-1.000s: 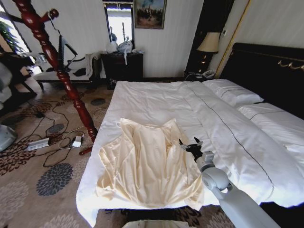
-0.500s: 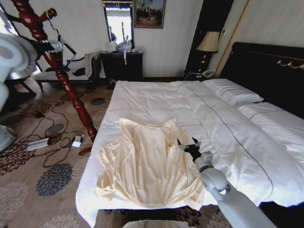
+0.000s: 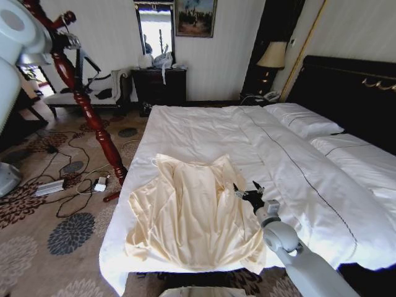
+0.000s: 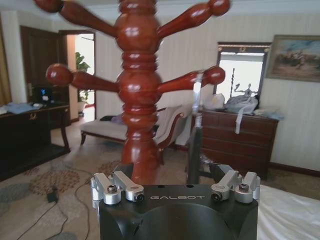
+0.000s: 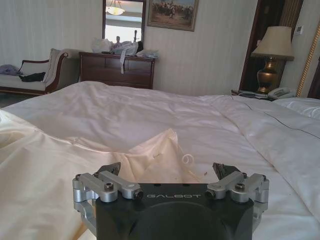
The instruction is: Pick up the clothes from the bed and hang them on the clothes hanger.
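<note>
The clothes, a cream silky shirt (image 3: 185, 210), lie spread flat near the foot of the bed (image 3: 204, 130). My right gripper (image 3: 246, 193) hovers open just over the shirt's right shoulder. In the right wrist view the right gripper (image 5: 169, 170) has its jaws wide apart above the shirt's collar (image 5: 155, 150) and the white duvet (image 5: 125, 110). The black clothes hanger (image 3: 80, 65) hangs from a peg of the dark-red coat stand (image 3: 93, 117). My left gripper (image 3: 69, 42) is raised beside it. The left gripper (image 4: 170, 172) is open, facing the stand (image 4: 137, 100), and the hanger (image 4: 194, 140) is seen edge-on.
Cables and a power strip (image 3: 49, 187) lie on the patterned carpet left of the bed. A dark dresser (image 3: 159, 85) and a chaise (image 3: 86, 93) stand against the far wall. Pillows (image 3: 303, 120) and a black headboard (image 3: 352, 93) are at right, with a lamp (image 3: 271, 55) behind.
My left arm has swung up and in at the top left, closer to the coat stand and hanger. The right gripper has shifted only slightly over the shirt.
</note>
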Robot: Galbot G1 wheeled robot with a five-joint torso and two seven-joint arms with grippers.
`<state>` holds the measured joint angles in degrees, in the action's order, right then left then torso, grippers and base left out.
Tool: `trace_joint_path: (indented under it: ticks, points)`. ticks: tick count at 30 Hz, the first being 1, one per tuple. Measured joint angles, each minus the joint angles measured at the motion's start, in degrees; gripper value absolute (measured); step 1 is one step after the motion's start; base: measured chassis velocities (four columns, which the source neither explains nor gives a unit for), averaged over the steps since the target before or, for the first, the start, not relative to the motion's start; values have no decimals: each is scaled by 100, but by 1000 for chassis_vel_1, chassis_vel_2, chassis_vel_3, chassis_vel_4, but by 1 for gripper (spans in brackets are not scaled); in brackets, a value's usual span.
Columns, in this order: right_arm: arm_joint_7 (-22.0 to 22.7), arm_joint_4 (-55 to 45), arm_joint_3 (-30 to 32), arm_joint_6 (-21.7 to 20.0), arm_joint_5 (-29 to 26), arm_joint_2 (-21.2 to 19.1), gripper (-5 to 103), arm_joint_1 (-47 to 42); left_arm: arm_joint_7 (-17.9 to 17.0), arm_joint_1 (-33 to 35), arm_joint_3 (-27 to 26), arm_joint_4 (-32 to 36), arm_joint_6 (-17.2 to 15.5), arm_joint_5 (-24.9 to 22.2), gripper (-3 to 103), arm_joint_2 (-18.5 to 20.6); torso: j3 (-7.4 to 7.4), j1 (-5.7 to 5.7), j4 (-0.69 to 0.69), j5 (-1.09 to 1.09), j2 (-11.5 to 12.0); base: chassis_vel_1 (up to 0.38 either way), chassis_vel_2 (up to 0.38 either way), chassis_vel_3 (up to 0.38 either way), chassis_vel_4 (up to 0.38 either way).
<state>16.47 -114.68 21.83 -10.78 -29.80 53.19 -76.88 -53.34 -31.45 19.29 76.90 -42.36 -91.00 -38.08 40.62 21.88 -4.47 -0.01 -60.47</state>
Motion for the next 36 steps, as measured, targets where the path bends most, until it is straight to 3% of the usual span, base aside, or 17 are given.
trace_joint_path:
  ticks: [7,11,14,19,23,36]
  points:
    - [-5,-56,97,79,24,-24,100,-128,96,97,6,-356,3,39,85,13,0,0,1,2,0,0,0,0,0]
    - [-13,-102,158,108,32,-65,100,-199,242,-63,133,-808,8,13,85,-122,0,0,1,0,0,0,0,0,0]
    - [-17,-139,197,110,29,-60,100,-222,333,-317,321,-1341,12,-102,88,-432,1,1,0,1,0,0,0,0,0]
    - [-16,-151,241,110,-1,-23,100,-224,360,-415,370,-1581,14,-92,92,-611,0,1,-3,3,0,0,0,0,0]
    - [-17,-148,264,110,-6,-22,100,-232,401,-476,427,-1764,15,6,93,-682,0,1,3,0,0,0,0,0,0]
    - [-90,14,215,175,188,44,100,-276,408,-578,220,-1030,21,109,93,-462,-1,0,3,2,-1,0,0,0,0]
